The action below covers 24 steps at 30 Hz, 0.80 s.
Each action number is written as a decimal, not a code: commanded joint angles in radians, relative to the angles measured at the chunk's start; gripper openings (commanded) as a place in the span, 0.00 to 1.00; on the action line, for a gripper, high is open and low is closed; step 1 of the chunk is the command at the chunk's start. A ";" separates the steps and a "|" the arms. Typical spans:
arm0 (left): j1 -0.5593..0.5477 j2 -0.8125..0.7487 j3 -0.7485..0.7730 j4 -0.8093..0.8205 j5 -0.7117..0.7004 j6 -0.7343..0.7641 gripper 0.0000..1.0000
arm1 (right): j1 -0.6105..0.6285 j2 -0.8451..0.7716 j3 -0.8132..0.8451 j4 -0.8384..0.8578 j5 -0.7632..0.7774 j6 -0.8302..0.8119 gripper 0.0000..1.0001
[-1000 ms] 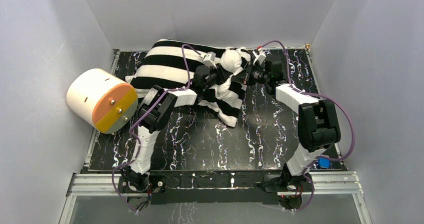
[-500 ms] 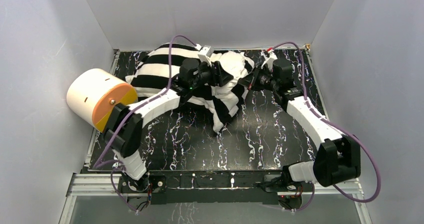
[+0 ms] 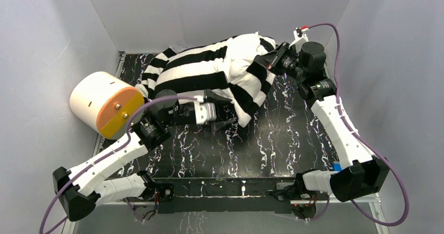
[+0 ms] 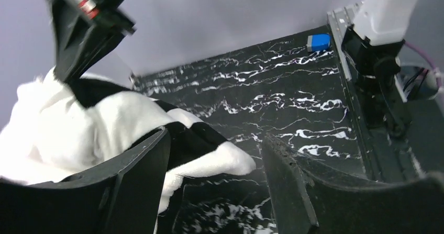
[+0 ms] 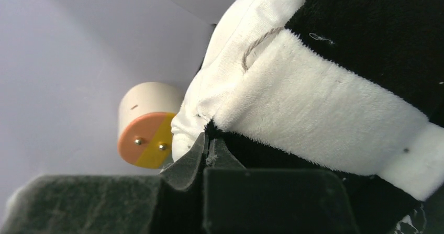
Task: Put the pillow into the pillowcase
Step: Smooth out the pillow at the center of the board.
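Observation:
The black-and-white striped pillowcase [image 3: 191, 69] lies along the back of the table, its open end lifted at the right. The white pillow [image 3: 242, 48] bulges out of that opening. My right gripper [image 3: 261, 62] is shut on the pillowcase's edge [image 5: 230, 140], holding it up beside the plain white pillow [image 5: 235, 40]. My left gripper [image 3: 222, 110] is open, high over the table just in front of the pillowcase. In the left wrist view nothing sits between the fingers [image 4: 141, 176]; a hanging white corner of the pillowcase [image 4: 230, 160] lies beyond them.
A cream cylinder with an orange-and-yellow face [image 3: 107, 104] stands at the left edge. The tabletop [image 3: 282, 134] is black marble, walled in grey on three sides. A small blue object [image 3: 339, 167] sits by the right arm's base.
My left gripper has opened, let go of the bundle and drawn back toward the near left. My right gripper has carried the pillowcase edge up and to the back right.

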 commanded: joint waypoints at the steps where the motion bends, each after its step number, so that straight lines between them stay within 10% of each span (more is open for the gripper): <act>1: -0.097 -0.036 -0.017 -0.089 -0.013 0.405 0.65 | 0.000 -0.069 0.135 0.130 -0.021 0.153 0.00; 10: -0.321 0.115 -0.032 -0.044 -0.288 0.683 0.71 | 0.011 -0.065 0.178 0.127 0.022 0.202 0.00; 24: -0.339 0.361 -0.043 0.315 -0.552 0.923 0.74 | 0.015 -0.069 0.172 0.133 0.019 0.223 0.00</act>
